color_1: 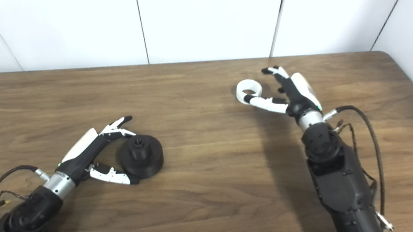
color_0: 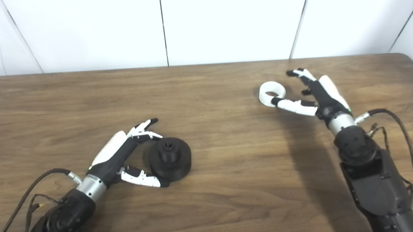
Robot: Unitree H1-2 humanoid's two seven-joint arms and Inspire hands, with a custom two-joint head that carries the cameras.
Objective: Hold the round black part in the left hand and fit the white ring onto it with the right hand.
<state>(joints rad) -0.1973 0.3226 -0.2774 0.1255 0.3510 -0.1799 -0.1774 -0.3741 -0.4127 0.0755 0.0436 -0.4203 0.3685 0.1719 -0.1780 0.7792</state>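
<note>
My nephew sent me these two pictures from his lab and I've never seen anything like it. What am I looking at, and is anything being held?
This is a humanoid robot at a wooden table. Both pictures are from cameras side by side on its head, looking down, so they show the same scene. Its two arms come in from the bottom edge. The left hand is open around a round black part lying on the table, fingers above it and thumb below, apparently not yet gripping. The right hand, farther back, is open beside a white ring, its thumb reaching the ring. Nothing looks lifted yet; both pieces seem to lie on the table.
</note>
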